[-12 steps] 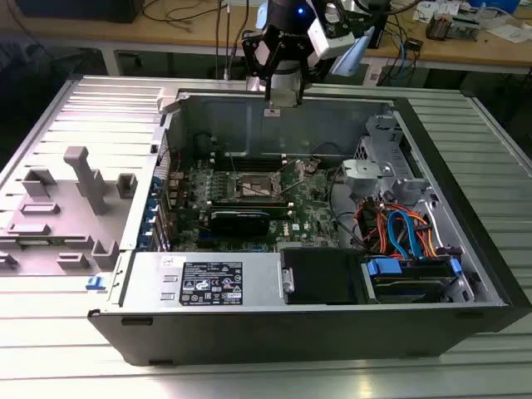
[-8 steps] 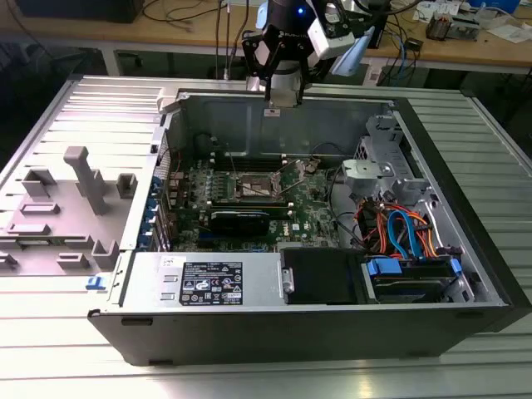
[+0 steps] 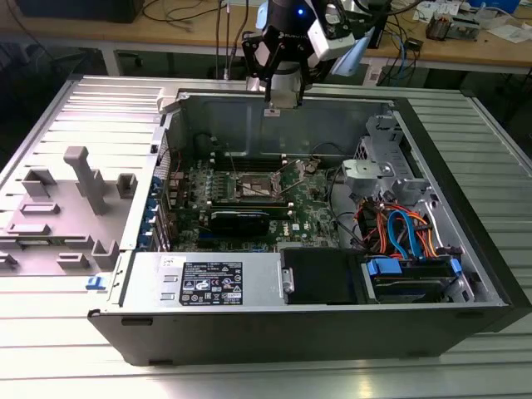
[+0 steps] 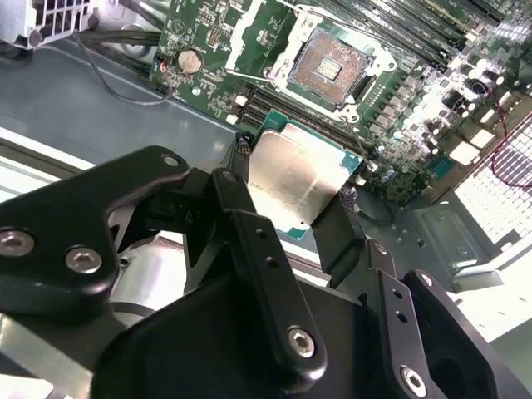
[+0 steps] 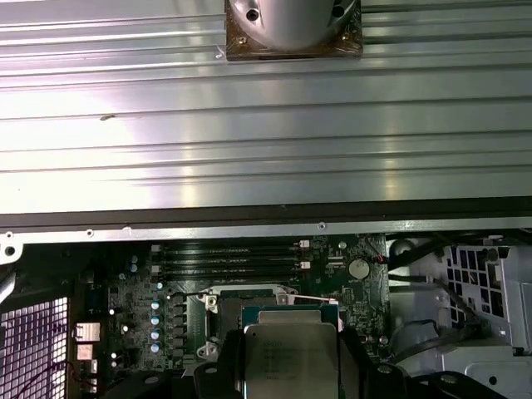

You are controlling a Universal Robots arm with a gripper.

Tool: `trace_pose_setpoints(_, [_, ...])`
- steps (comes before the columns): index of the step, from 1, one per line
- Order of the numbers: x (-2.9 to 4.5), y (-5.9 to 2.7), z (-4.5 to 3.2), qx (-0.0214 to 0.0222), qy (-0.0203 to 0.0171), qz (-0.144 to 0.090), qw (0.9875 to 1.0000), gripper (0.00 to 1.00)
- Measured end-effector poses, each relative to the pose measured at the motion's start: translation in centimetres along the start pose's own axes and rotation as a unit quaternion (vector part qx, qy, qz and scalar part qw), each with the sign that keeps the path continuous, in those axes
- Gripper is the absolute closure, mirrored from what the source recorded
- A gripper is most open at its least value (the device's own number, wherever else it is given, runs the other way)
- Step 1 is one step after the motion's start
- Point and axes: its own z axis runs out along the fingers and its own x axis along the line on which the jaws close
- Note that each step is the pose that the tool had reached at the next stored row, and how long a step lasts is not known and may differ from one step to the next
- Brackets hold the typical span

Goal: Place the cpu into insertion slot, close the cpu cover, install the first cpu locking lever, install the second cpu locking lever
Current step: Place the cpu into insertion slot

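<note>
Silvery-grey and flat, the cpu (image 4: 298,184) was pinched by two opposite edges between the black fingers (image 4: 235,193) of the gripper (image 4: 295,206). It hung in the air over the open computer case (image 3: 274,328), well apart from the insertion slot (image 4: 334,68), which lay bare on the green motherboard (image 4: 212,37) below.

The likeliest trouble, as I judged it, was a poor landing. Any tilt or rotation of the chip against the socket on the way down could bend the contacts or leave it perched on the metal rim. So thin an edge grip might also let it slip. The memory slots (image 4: 420,37) just beside the socket, and the case's rear wall (image 3: 274,125) near the arm, left little room for drift.
</note>
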Motion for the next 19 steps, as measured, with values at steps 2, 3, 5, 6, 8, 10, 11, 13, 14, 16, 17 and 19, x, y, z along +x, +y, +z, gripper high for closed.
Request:
trace_pose_setpoints(2, [0.00, -0.02, 0.03, 0.0000, -0.0018, 0.021, 0.9998, 0.45])
trace_pose_setpoints(3, [0.00, -0.03, 0.04, -0.0002, -0.0023, 0.025, 0.9997, 0.45])
trace_pose_setpoints(5, [0.00, -0.04, 0.05, -0.0004, -0.0029, 0.032, 0.9995, 0.45])
trace_pose_setpoints(6, [0.00, -0.05, 0.04, -0.0003, -0.0030, 0.034, 0.9994, 0.45])
trace_pose_setpoints(8, [0.00, -0.06, 0.05, -0.0005, -0.0033, 0.037, 0.9993, 0.45])
trace_pose_setpoints(10, [0.00, -0.06, 0.04, -0.0004, -0.0034, 0.037, 0.9993, 0.45])
trace_pose_setpoints(11, [0.00, -0.06, 0.04, -0.0004, -0.0034, 0.038, 0.9993, 0.45])
trace_pose_setpoints(13, [0.00, -0.06, 0.04, -0.0004, -0.0034, 0.038, 0.9993, 0.45])
trace_pose_setpoints(14, [0.00, -0.06, 0.04, -0.0004, -0.0034, 0.038, 0.9993, 0.45])
trace_pose_setpoints(16, [0.00, -0.06, 0.04, -0.0004, -0.0034, 0.038, 0.9993, 0.45])
trace_pose_setpoints(17, [0.00, -0.06, 0.04, -0.0005, -0.0034, 0.038, 0.9993, 0.45])
trace_pose_setpoints(19, [0.00, -0.06, 0.04, -0.0005, -0.0034, 0.038, 0.9993, 0.45])
